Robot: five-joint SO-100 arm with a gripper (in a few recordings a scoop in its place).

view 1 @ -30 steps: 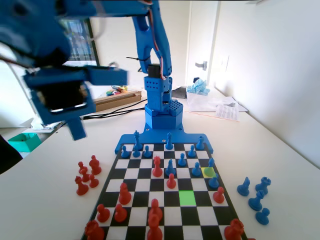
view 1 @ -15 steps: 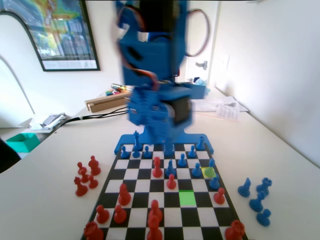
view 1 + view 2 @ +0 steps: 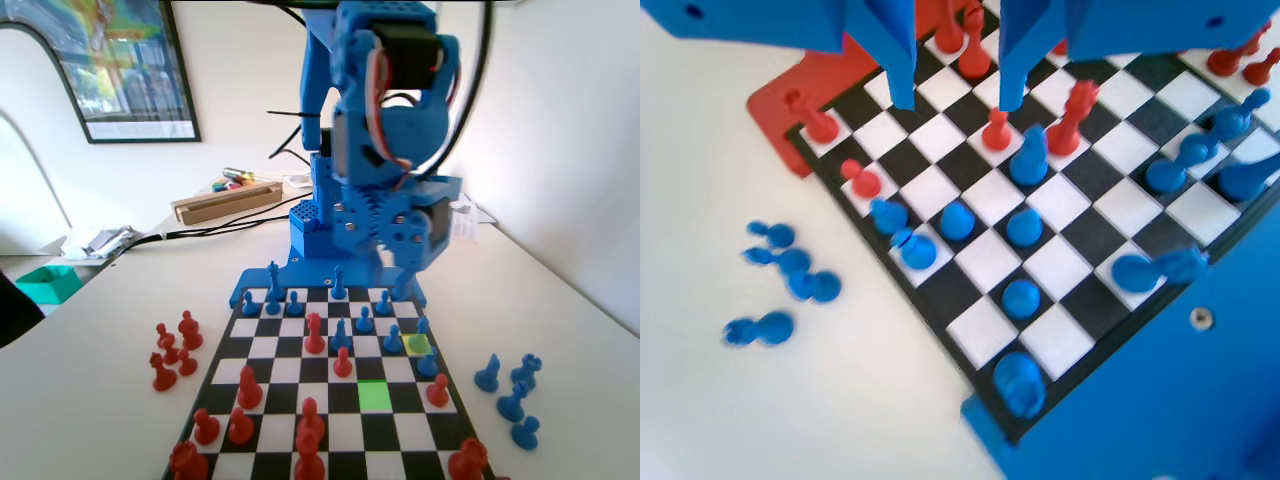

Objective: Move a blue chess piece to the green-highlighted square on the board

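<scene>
1. Change: a second ago the blue arm is swung far out to the left of the fixed view, off the board; half a second ago it sweeps blurred through the centre; now it stands over the board's far right part, above the blue pieces. My reading: the approach is under way, the pick not yet begun.

2. Board, unchanged across the three fixed pictures. Left to right in the fixed view: captured red pieces on the table left of the board; red pawns on the near rows; the green-highlighted square in the right half, near side, empty; the pale yellow square two columns right and two rows farther.

3. The blue chess piece stands at the yellow square's far edge, well apart from the green one. In the wrist view I cannot tell which pawn it is.

4. Captured blue pieces lie on the table right of the board.

5. Gripper, wrist view: jaws spread apart, a clear gap between the tips, nothing held, nothing touched. They hang above the board's middle squares, near a red pawn; blue pawns sit nearer the camera, below the tips.

6. Judgement: it needs to settle over the pawn and descend.
</scene>
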